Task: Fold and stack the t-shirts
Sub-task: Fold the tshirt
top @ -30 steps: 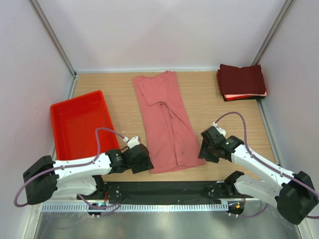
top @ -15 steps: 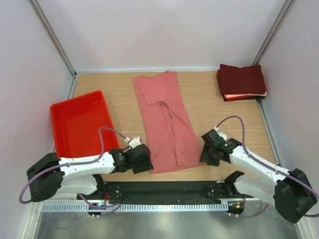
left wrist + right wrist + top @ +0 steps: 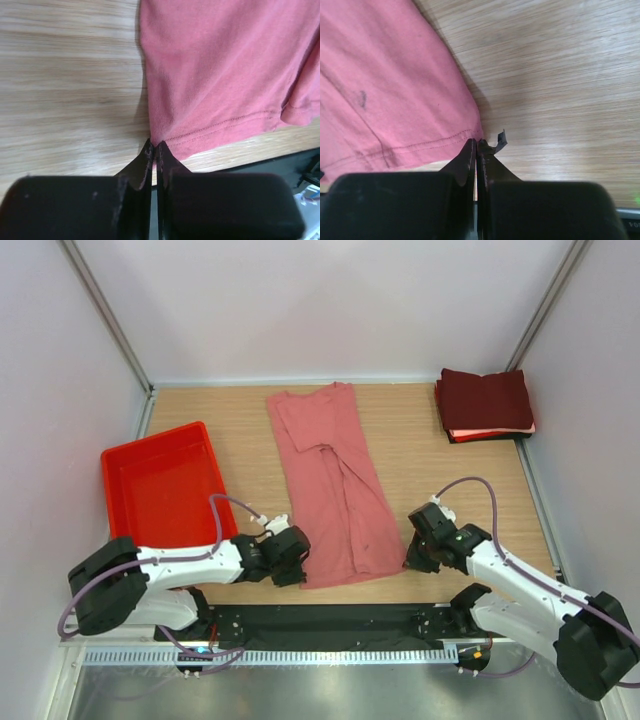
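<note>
Both salmon-pink t-shirt (image 3: 335, 490) hem corners sit clamped in left tool (image 3: 153, 147) and right tool (image 3: 476, 144).

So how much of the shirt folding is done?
Done: a stack of folded dark t-shirts sits in the far right corner. In hand: the pink t-shirt lies as a long narrow strip, and the left gripper and right gripper are each shut on a corner of its near hem. Left: fold that strip up small and put it on the stack.
</note>
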Controlling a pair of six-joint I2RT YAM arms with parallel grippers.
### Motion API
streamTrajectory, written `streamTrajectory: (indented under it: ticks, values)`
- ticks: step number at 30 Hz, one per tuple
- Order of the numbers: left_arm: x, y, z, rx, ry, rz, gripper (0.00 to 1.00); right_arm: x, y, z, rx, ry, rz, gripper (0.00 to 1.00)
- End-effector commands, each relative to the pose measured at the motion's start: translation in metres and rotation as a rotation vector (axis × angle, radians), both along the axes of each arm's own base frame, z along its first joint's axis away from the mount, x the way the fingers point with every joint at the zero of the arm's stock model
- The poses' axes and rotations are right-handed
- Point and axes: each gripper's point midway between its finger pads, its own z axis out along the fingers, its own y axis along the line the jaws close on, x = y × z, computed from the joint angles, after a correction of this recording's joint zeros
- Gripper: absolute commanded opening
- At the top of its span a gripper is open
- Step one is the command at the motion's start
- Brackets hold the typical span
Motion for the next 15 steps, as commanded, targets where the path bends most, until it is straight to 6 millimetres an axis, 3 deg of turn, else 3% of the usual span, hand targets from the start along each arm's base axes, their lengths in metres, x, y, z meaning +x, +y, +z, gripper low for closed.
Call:
streamTrajectory:
  ticks: [1, 5, 7, 8, 12, 13, 15]
  values:
    - [0.002, 0.032, 0.000, 0.136, -0.029, 0.028, 0.00, -0.001, 0.011, 0.010, 0.071, -0.027, 0.034, 0.01]
    - [0.002, 0.044, 0.006, 0.169, -0.040, 0.039, 0.02, -0.009, 0.005, 0.012, 0.073, -0.019, 0.020, 0.01]
    - [0.004, 0.041, 0.013, 0.150, -0.047, 0.041, 0.24, -0.015, 0.011, 0.015, 0.113, -0.004, 0.039, 0.10]
    - [0.004, 0.040, 0.017, 0.146, -0.050, 0.039, 0.42, -0.017, 0.010, 0.016, 0.108, 0.002, 0.041, 0.15]
    - [0.030, 0.014, 0.062, 0.071, -0.175, 0.008, 0.52, -0.015, 0.009, 0.026, 0.097, -0.010, 0.056, 0.31]
    - [0.042, 0.001, 0.085, 0.040, -0.242, -0.030, 0.52, -0.014, 0.009, 0.029, 0.092, -0.014, 0.062, 0.31]
    - [0.063, -0.011, 0.105, 0.027, -0.305, -0.027, 0.52, -0.007, 0.010, 0.039, 0.089, -0.047, 0.079, 0.31]
